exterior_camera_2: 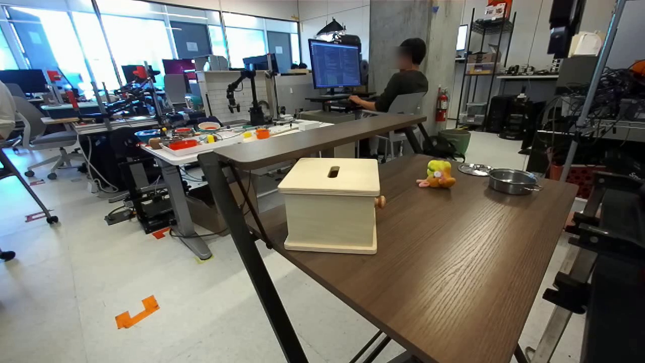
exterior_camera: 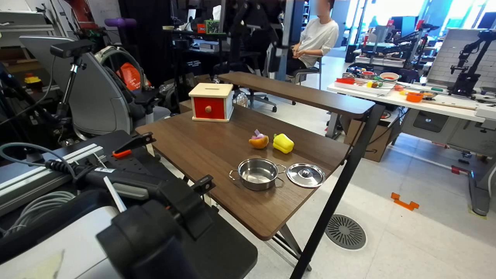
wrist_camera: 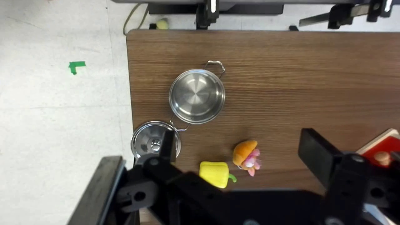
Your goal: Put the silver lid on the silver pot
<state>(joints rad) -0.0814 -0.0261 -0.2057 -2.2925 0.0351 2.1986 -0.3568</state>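
Wrist view: lid (wrist_camera: 148,137) at nine o'clock from the wide-spread, empty gripper (wrist_camera: 239,146); pot (wrist_camera: 197,96) at eleven — pepper (wrist_camera: 214,174) at seven, toy (wrist_camera: 244,155) near it.

In an exterior view, the pot (exterior_camera: 259,176) stands on the desk (exterior_camera: 186,135) with the lid (exterior_camera: 306,175) just to its right, near the desk's edge. Behind them sit a pepper (exterior_camera: 283,143) and, left of it, a toy (exterior_camera: 259,142) — and well apart, farther back to the left, a box (exterior_camera: 210,105).
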